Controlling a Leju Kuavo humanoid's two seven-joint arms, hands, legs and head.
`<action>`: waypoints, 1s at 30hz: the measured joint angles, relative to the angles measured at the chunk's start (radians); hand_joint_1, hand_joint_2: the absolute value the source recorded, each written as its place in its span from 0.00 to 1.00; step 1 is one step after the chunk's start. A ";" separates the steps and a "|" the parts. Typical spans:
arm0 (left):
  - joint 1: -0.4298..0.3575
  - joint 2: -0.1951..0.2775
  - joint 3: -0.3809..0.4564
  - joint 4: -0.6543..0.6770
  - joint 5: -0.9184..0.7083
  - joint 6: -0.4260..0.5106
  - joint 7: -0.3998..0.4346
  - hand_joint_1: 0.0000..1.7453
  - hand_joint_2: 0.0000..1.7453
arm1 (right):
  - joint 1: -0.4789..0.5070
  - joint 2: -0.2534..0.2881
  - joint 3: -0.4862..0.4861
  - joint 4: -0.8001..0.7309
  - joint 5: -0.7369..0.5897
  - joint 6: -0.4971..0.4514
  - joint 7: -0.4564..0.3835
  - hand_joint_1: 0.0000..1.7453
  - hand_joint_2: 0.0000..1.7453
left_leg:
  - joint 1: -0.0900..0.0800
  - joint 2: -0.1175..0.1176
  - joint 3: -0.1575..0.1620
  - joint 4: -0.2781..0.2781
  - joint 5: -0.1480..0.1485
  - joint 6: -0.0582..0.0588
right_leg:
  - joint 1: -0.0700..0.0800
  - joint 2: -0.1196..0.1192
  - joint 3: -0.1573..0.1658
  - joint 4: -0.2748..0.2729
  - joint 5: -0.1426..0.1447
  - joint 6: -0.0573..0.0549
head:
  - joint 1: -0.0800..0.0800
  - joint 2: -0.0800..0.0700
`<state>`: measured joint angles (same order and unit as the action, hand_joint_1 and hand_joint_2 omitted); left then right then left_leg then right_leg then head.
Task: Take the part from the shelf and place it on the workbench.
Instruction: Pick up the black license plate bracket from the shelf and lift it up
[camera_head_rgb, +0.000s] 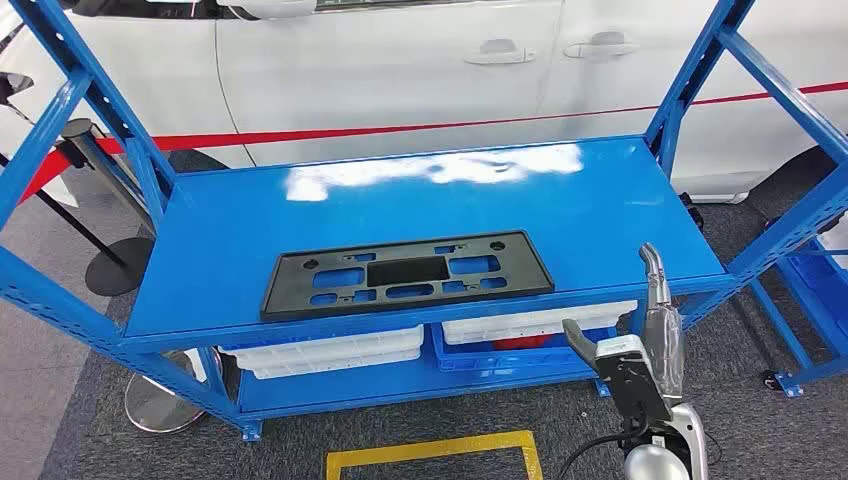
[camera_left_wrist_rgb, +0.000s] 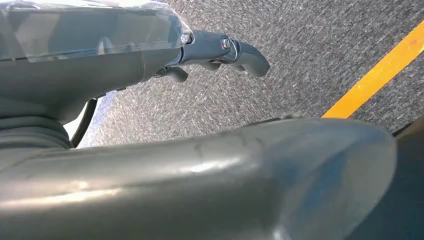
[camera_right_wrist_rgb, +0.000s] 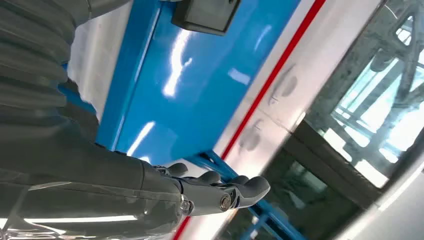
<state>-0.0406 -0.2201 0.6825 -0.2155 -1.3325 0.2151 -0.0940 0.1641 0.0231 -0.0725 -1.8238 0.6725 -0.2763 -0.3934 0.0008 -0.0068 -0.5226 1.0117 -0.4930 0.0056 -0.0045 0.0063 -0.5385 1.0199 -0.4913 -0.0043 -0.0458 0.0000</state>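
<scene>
The part, a flat black rectangular plate with several cut-outs, lies on the top board of the blue shelf, near its front edge. My right hand is raised in front of the shelf's right front corner, to the right of the part and apart from it, fingers stretched upward and holding nothing. In the right wrist view the same hand has its fingers extended, with a corner of the part beyond it. My left hand hangs over grey carpet, fingers loosely extended and holding nothing.
White bins and a blue crate sit on the lower shelf. A white car with a red barrier belt in front of it stands right behind. Blue uprights frame the shelf. A yellow floor outline and a stanchion base are nearby.
</scene>
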 joint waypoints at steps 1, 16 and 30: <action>0.000 -0.001 0.001 0.000 -0.001 0.002 0.000 0.00 0.00 | 0.001 0.000 0.005 -0.002 0.016 -0.007 -0.004 0.00 1.00 | 0.000 0.000 0.000 0.000 0.000 0.000 | 0.000 0.000 0.000 0.000 0.000 0.000 | 0.000 0.000; -0.006 -0.012 0.039 0.000 -0.007 0.043 0.000 0.00 0.00 | 0.012 0.019 0.200 -0.037 0.490 -0.227 -0.102 0.00 1.00 | 0.000 0.000 0.000 0.000 0.000 0.000 | 0.000 0.000 0.000 0.000 0.000 0.000 | 0.000 0.000; -0.017 -0.021 0.085 0.003 -0.009 0.081 -0.008 0.00 0.00 | -0.040 0.031 0.479 0.136 0.779 -0.359 0.013 0.00 1.00 | 0.000 0.000 -0.001 0.000 0.000 0.000 | 0.000 0.000 0.000 0.000 0.000 0.000 | 0.000 0.000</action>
<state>-0.0574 -0.2414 0.7677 -0.2130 -1.3415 0.2961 -0.1017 0.1241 0.0544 0.4062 -1.6873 1.4516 -0.6354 -0.3809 0.0009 -0.0069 -0.5236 1.0114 -0.4928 0.0056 -0.0042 0.0060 -0.5386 1.0202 -0.4914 -0.0042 -0.0458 0.0000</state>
